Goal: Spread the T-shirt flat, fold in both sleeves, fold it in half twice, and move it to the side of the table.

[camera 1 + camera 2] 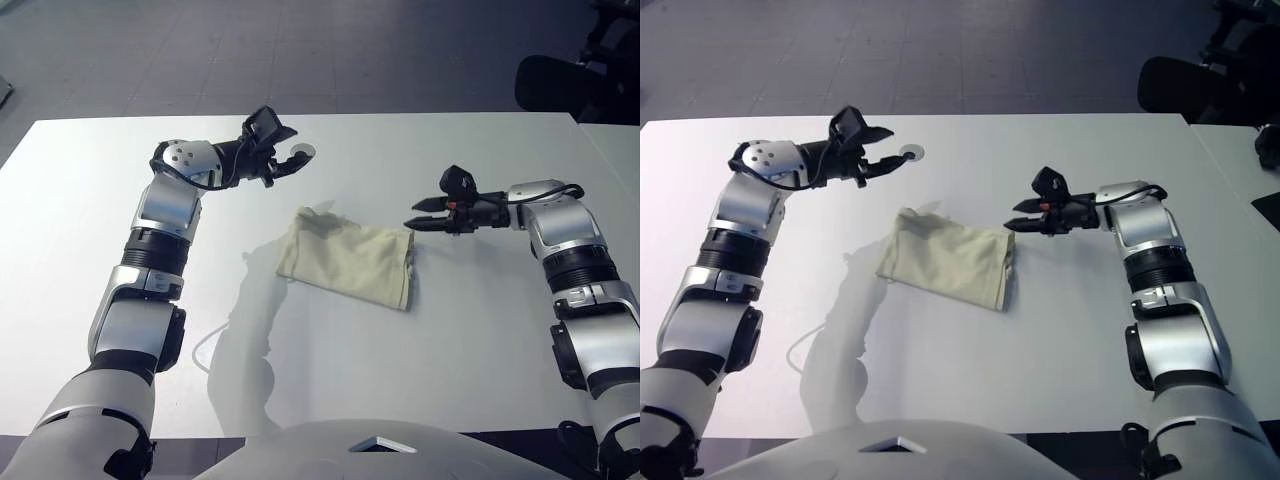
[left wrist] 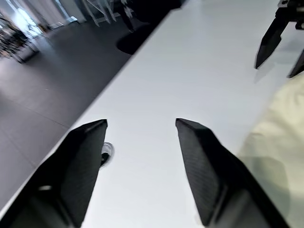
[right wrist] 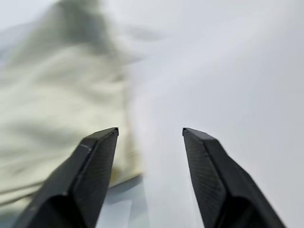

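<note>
The cream T-shirt (image 1: 348, 256) lies folded into a small rectangle in the middle of the white table (image 1: 480, 340). My left gripper (image 1: 286, 165) hangs above the table behind the shirt's far left corner, open and holding nothing. My right gripper (image 1: 416, 220) hovers just off the shirt's right edge, open and empty, its fingertips pointing at the cloth. In the right wrist view the shirt (image 3: 52, 95) lies just beyond the open fingers (image 3: 97, 156). The left wrist view looks past its own open fingers (image 2: 199, 156) at the shirt's edge (image 2: 275, 137) and my right gripper (image 2: 281, 45) farther off.
A small round grommet (image 1: 299, 152) sits in the tabletop near the far edge, by my left gripper. The thin shadow of my left arm's cable (image 1: 203, 350) loops on the table at the near left. A dark chair (image 1: 570, 85) stands beyond the table's far right corner.
</note>
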`<state>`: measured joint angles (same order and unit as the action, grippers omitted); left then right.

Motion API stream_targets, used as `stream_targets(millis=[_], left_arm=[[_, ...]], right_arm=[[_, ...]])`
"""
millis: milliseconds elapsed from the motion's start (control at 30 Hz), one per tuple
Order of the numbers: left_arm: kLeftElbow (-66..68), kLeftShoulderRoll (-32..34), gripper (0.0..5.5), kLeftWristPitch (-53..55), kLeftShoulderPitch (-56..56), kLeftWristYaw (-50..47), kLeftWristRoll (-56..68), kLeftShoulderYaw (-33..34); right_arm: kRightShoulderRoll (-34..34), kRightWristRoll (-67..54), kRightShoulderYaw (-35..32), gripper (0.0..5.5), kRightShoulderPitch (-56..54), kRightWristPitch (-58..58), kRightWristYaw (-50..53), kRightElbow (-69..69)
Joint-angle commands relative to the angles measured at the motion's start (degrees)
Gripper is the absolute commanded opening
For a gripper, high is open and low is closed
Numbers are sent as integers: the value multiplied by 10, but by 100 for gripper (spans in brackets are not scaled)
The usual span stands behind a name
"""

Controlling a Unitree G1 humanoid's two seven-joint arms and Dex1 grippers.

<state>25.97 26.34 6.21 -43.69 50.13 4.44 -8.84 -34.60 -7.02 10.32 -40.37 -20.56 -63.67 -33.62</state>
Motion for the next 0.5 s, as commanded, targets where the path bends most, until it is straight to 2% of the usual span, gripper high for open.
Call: stream_targets(millis=[33,233,400,500], left_arm=[[-118,25,355,30,100,-1,-6,-5],[-193,22,448,78,181,-52,-11,11],[-188,9,529,92,169,-86,-4,29],[-183,1,540,97,155,-93,-2,30]], right_arm=[[43,-26,-14,336,28,-19,34,117],[109,-56,28,425,73,2,20,231],[130,-37,63,502,89,79,-15,153],[139,-20,74,538,89,126,-24,85]])
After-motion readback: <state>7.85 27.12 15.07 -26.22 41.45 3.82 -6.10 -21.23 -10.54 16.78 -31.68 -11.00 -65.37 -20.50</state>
